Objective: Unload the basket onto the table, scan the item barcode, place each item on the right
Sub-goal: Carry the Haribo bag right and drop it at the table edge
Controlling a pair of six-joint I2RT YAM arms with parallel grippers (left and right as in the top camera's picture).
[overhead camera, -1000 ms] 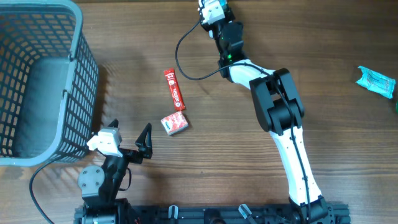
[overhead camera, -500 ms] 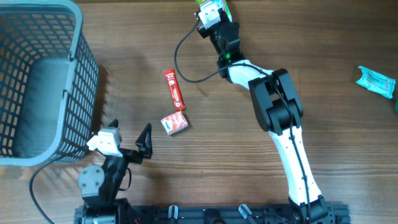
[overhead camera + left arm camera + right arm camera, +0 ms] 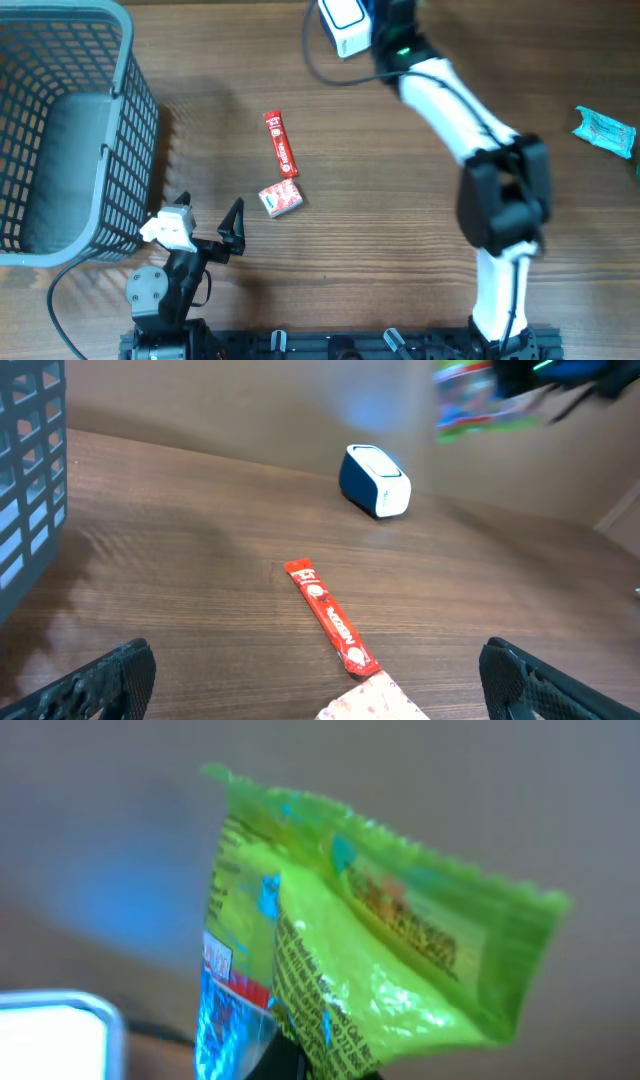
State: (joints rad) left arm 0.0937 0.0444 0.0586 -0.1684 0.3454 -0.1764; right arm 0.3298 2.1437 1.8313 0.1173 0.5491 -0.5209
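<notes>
Worktop — brown wood-grain surface, evenly lit. Rear wall plain, grey-brown, matte — one soft bluish patch of light on it.

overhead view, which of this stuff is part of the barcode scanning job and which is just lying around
In the job:
- green packet, held up by the right arm
- blue-and-white scanner

Just lying about:
- red stick sachet
- small red-and-white packet
- teal packet, far right
- grey basket
</notes>
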